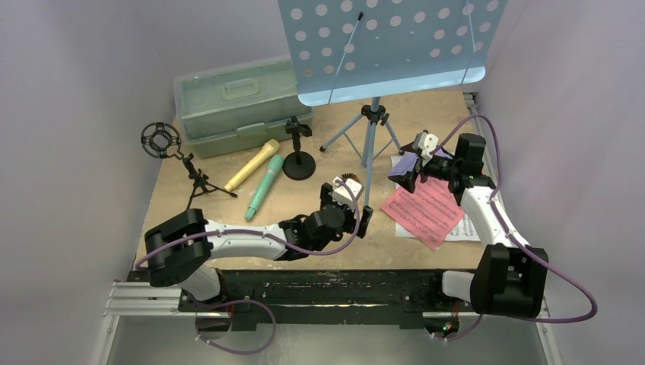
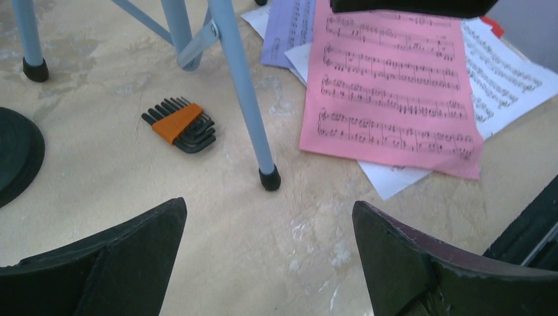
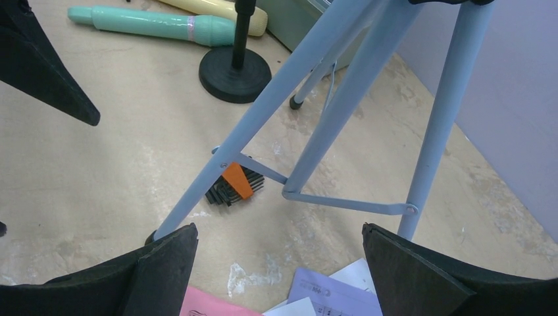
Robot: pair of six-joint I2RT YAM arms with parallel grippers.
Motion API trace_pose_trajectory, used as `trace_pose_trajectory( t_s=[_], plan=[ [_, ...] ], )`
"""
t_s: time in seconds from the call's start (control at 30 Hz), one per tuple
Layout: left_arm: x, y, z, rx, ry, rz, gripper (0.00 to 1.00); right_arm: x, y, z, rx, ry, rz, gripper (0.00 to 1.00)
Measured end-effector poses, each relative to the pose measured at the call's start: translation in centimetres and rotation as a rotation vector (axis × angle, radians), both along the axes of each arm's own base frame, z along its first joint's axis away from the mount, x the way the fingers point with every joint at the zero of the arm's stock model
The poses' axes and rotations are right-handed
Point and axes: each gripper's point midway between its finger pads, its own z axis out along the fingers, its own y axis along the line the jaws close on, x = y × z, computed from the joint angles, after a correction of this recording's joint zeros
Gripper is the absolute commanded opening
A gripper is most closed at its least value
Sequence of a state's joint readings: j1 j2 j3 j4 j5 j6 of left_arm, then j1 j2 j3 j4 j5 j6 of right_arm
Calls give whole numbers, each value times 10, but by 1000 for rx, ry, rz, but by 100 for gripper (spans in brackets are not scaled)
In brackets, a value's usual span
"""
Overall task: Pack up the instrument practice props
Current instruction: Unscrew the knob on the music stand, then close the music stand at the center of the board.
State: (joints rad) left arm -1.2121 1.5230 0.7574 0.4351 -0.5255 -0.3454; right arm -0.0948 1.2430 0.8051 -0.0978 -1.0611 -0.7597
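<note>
A light-blue perforated music rack (image 1: 388, 46) stands on tripod legs at far centre. Pink, purple and white music sheets (image 1: 422, 213) lie overlapped near its right leg. The left gripper (image 2: 270, 224) and the right gripper (image 3: 279, 243) both hover spread, holding nothing.

Table top (image 2: 296, 243): tan, wood-like board, matt, mottled with pale scuffs.

Music rack (image 1: 388, 46): perforated light-blue panel with a painted-metal look and a smooth satin finish.

Tripod legs (image 2: 241, 85): light-blue tubes with the same smooth finish, capped with black rubber-like feet (image 2: 269, 178).

Pink sheet (image 2: 395, 85), purple sheet (image 2: 286, 26), white sheet (image 2: 507, 79): thin paper, matt, printed.

Hex keys (image 2: 197, 135): dark, dull metal, held in an orange plastic clip (image 2: 172, 122).

Teal microphone (image 3: 151, 25) and tan microphone (image 1: 252, 164): smooth plastic, slight sheen.

Round base (image 3: 235, 72): black, matt.

Case (image 1: 236, 103): pale green translucent plastic, lightly glossy.

Left gripper's fingers (image 2: 421, 263): black, matt, worn rough along the edges.
</note>
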Motion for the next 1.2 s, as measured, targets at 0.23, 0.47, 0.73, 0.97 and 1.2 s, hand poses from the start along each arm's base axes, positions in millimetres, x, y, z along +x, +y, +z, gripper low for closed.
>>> trace_pose_trajectory(
  t_s=[0.23,0.47,0.73,0.97,1.2],
  plan=[
    [27,-27,13,-12,-21,92,68,2,-4,0,2,2,-15,99],
    [83,-30,-1,-2,9,210,57,5,-11,2,13,10,-49,99],
    [121,-41,3,-30,6,258,24,9,-15,2,15,15,-77,99],
    [133,-39,4,21,-11,277,0,21,-20,2,18,4,-111,99],
    [130,-28,4,57,-32,237,0,60,-32,-7,-32,-70,-154,98]
  ],
)
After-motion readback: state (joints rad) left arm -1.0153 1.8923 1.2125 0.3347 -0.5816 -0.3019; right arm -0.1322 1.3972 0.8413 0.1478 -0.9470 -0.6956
